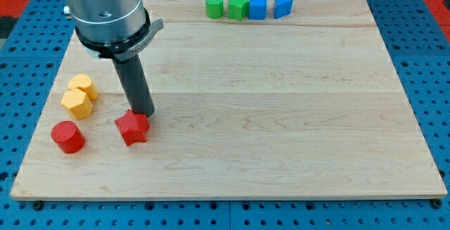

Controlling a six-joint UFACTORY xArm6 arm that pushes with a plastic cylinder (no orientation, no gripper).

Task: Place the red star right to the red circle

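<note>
The red star (132, 128) lies at the lower left of the wooden board. The red circle (67, 136), a short cylinder, stands to its left with a gap between them. My tip (143, 112) is at the star's upper right edge, touching or nearly touching it. The rod rises from there to the arm's grey body (105, 8) at the view's top left.
Two yellow blocks (82, 86) (76, 104) sit together above the red circle. At the top edge is a row: a green cylinder (214, 5), a green star (238, 7), a blue cube (258, 7), a blue wedge-like block (283, 5). The board's left edge (43, 117) is close.
</note>
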